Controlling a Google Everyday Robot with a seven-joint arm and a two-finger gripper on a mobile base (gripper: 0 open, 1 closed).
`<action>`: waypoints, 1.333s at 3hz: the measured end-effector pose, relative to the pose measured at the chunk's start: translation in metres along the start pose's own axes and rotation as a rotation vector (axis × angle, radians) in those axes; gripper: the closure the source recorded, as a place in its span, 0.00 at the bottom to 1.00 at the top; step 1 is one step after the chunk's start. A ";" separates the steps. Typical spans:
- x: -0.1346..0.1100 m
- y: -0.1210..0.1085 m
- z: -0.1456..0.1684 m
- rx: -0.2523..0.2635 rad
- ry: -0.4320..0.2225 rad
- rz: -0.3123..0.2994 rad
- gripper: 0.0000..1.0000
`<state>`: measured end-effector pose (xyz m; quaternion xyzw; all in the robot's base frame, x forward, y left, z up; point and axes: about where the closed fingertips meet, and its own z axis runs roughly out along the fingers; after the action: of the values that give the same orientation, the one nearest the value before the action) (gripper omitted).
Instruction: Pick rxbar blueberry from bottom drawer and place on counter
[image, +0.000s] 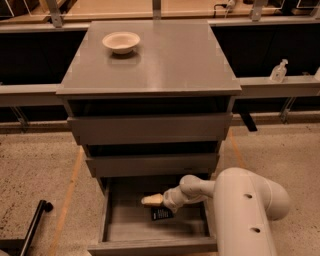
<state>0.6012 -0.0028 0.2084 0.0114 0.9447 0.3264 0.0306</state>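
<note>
There is one counter (165, 60), one bowl (121, 42) left of centre, one bottle (279, 71) right. Three drawers (150, 129) show; the near bottom drawer (150, 232) holds one rxbar blueberry (162, 214), one gripper (150, 200) just above it.
</note>
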 end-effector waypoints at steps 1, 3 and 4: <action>0.000 -0.012 0.028 0.014 0.050 0.017 0.00; -0.004 -0.042 0.066 0.050 0.101 0.068 0.00; -0.004 -0.040 0.064 0.050 0.101 0.068 0.00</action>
<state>0.6098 0.0047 0.1339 0.0278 0.9520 0.3036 -0.0287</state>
